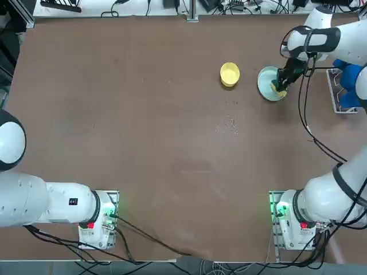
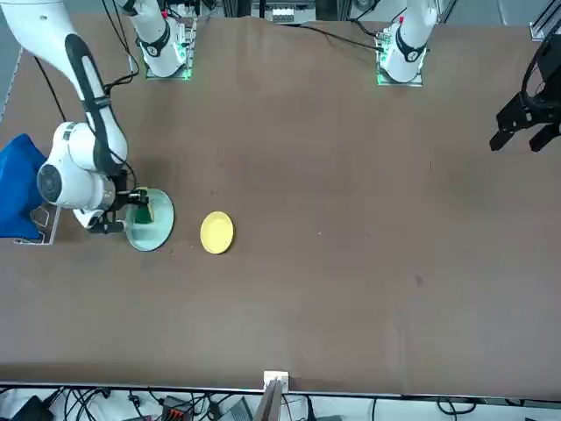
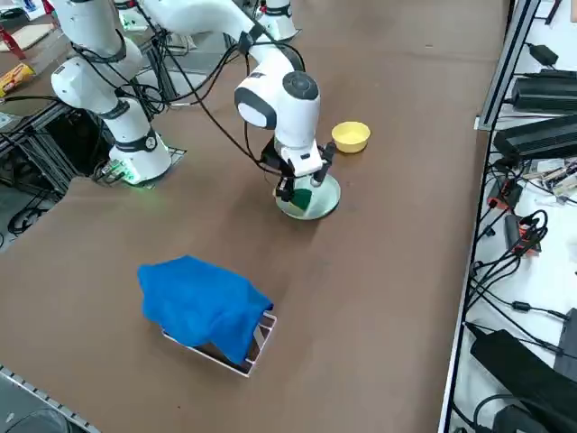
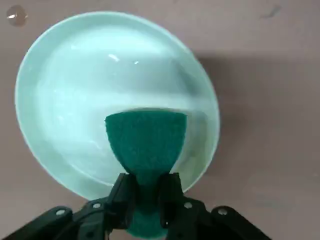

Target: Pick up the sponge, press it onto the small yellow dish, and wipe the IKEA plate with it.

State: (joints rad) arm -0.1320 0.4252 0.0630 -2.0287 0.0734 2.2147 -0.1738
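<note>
The right claw [image 4: 148, 187] is pinching the sponge [image 4: 146, 142] by its middle, its two fingers nearly closed and squeezing it into a thin waist. That tight squeeze is making the end wide like a fan, likely giving the claw a firm hold and a broad part to rub with. The sponge is sitting over the pale blue-green plate [image 4: 75, 120], its wide end reaching in from near the rim, probably so it can sweep across the plate. Whether it is truly pressing down is hard to tell. The plate is lying flat on the table [image 1: 166, 143], so it is likely able to slide if pushed hard. The small yellow dish [image 1: 229, 74] is standing beside the plate, apart from it, perhaps waiting close by for easy dipping.
</note>
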